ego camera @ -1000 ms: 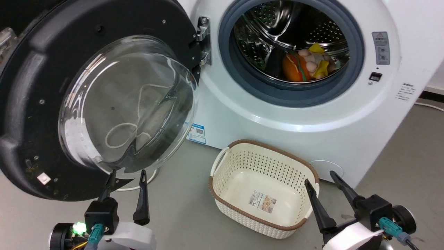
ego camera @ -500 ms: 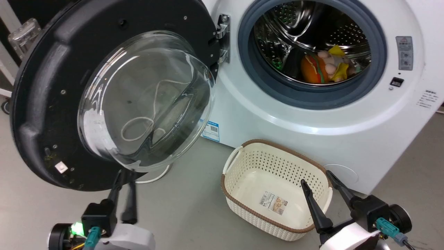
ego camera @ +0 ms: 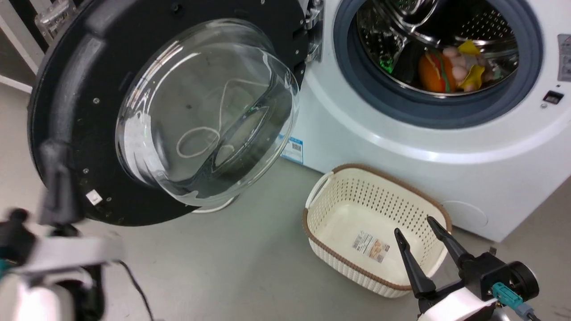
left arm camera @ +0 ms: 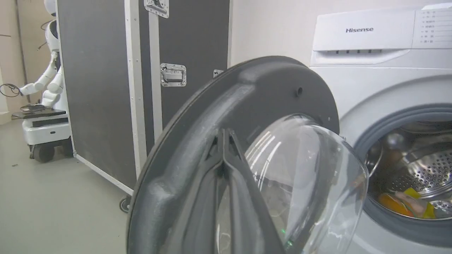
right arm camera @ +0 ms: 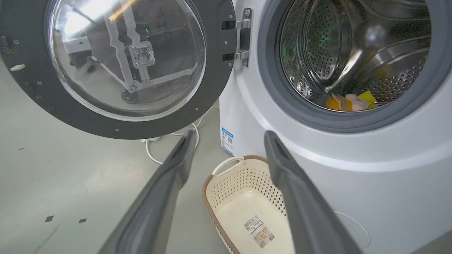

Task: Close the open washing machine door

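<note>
Head view: the door (ego camera: 67,98) is seen swung wide open beside the washing machine (ego camera: 401,151), hung on a bright metal hinge (ego camera: 314,38) at the machine's front. Its rim is broad, black and moulded, dotted with small screws. A clear glass window (ego camera: 200,111) bulges from it as a deep rounded bowl.

The washing machine is a white box with a smooth, rounded front. A grey rubber ring (ego camera: 428,113) is set around its round mouth, and behind it a shiny steel drum (ego camera: 401,26), pierced with small holes, is shown. Soft orange and yellow toys (ego camera: 446,67) are heaped low in the drum. A blue label (ego camera: 292,150) is stuck low at the machine's door-side corner. An oval cream basket (ego camera: 357,196), perforated and edged with a brown woven-look band, is set on the grey floor (ego camera: 245,267) just before the machine.

The left gripper (left arm camera: 224,134) is clenched, its dark fingers pressed together tip to tip with nothing between them. It is seen against the door's rim, on the side away from the machine; whether the rim is touched cannot be told. The right gripper (ego camera: 414,225) is spread wide and holds nothing, before the machine and near the basket.
</note>
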Robot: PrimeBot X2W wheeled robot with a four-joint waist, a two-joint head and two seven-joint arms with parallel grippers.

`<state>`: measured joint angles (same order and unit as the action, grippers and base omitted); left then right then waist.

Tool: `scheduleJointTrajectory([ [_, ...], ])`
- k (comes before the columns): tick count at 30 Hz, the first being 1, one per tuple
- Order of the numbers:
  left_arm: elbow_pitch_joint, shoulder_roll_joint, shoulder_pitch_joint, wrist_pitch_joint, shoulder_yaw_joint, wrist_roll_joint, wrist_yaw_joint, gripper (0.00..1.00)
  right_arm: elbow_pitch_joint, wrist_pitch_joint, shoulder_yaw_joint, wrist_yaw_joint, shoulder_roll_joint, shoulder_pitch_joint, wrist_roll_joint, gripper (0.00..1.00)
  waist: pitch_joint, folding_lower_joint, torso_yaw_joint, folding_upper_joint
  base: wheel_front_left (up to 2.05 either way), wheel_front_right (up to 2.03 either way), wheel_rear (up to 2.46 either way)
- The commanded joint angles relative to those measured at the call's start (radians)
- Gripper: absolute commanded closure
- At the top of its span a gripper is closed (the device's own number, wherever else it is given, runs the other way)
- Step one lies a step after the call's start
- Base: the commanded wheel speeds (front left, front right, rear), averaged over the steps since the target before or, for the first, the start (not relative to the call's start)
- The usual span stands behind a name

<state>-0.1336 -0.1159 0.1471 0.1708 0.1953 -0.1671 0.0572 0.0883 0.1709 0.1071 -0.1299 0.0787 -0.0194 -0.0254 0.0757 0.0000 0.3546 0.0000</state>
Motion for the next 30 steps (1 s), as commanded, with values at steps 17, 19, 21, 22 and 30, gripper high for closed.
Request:
scheduleJointTrajectory([
  [17,0.521,-0.248,0.404,-0.259,0.314,-0.428,0.002,1.00,0.008,0.043,0.031,-0.001,0.043,-0.052,0.003,0.00,0.108,0.0000,-0.045,0.0000,0.00,0.00,0.00],
  [19,0.580,-0.254,0.445,-0.335,0.348,-0.512,0.007,1.00,0.012,0.047,0.035,-0.001,0.045,-0.056,0.001,0.00,0.113,0.0000,-0.048,0.0000,0.00,0.00,0.00],
  [21,0.632,-0.258,0.476,-0.429,0.382,-0.602,0.013,1.00,0.016,0.051,0.038,-0.001,0.046,-0.058,-0.001,0.00,0.117,0.0000,-0.050,0.0000,0.00,0.00,0.00],
  [22,0.650,-0.266,0.483,-0.467,0.393,-0.632,0.017,1.00,0.018,0.053,0.040,-0.001,0.046,-0.060,-0.002,0.00,0.119,0.0000,-0.050,0.0000,0.00,0.00,0.00],
  [30,0.649,-0.262,0.466,-0.754,0.408,-0.849,0.059,1.00,0.033,0.070,0.034,-0.001,0.044,-0.067,-0.002,0.00,0.118,0.0000,-0.044,0.0000,0.00,0.00,0.00],
])
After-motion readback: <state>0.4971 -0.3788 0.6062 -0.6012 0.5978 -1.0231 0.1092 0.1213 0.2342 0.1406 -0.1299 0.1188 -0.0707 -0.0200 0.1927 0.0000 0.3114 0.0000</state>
